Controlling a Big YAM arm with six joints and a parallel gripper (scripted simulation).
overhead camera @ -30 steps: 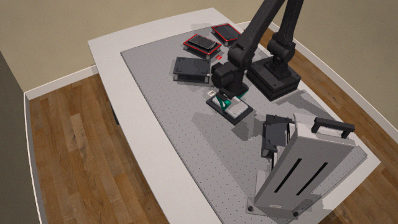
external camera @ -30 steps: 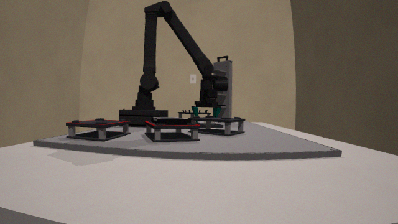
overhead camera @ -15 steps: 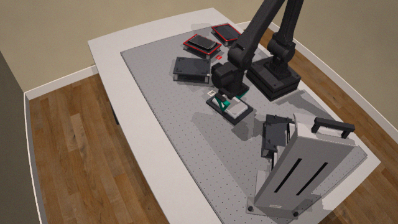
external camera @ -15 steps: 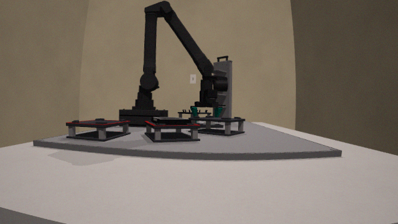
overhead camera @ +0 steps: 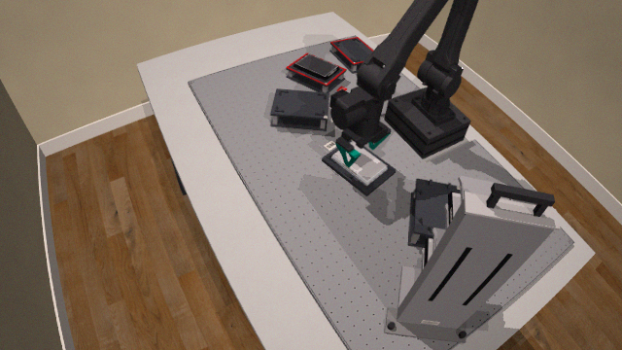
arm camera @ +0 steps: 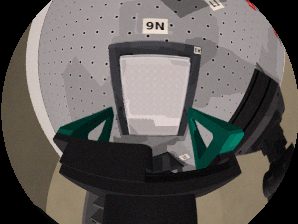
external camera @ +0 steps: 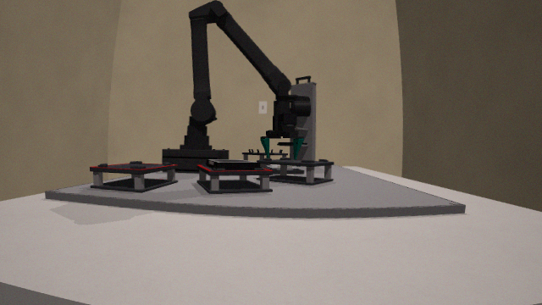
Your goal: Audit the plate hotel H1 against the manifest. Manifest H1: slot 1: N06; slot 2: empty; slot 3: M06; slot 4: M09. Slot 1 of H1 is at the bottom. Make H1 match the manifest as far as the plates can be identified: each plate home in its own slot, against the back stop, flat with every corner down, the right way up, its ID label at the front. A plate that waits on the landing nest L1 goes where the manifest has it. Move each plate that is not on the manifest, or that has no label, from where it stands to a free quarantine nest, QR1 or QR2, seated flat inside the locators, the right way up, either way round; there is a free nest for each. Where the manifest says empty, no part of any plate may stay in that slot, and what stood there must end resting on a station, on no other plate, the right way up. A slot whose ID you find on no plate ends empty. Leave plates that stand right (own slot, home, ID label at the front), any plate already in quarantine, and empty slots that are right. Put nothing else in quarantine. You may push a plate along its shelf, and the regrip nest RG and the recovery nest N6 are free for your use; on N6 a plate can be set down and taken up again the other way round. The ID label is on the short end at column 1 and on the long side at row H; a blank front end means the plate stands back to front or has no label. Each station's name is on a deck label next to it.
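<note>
A light grey plate point(overhead camera: 365, 169) lies flat on the recovery nest N6 point(overhead camera: 359, 172), near the deck's middle in front of the arm's base. The wrist view shows the plate point(arm camera: 154, 92) from above, with the deck label "N6" point(arm camera: 156, 26) beyond its far end. I cannot see an ID label on the plate. My gripper point(overhead camera: 362, 148) hangs low over the plate's near end. It is open, with one green finger at each long side point(arm camera: 153, 125). The hotel H1 point(overhead camera: 476, 262) stands at the deck's near right. Its slots are hidden from these views.
A dark plate point(overhead camera: 317, 65) sits on one red-edged quarantine nest; the other red-edged nest point(overhead camera: 352, 50) stands behind it. A dark nest point(overhead camera: 298, 108) stands to the left of my gripper. Another dark nest point(overhead camera: 430, 209) adjoins the hotel. The arm's base point(overhead camera: 428, 122) is at the right.
</note>
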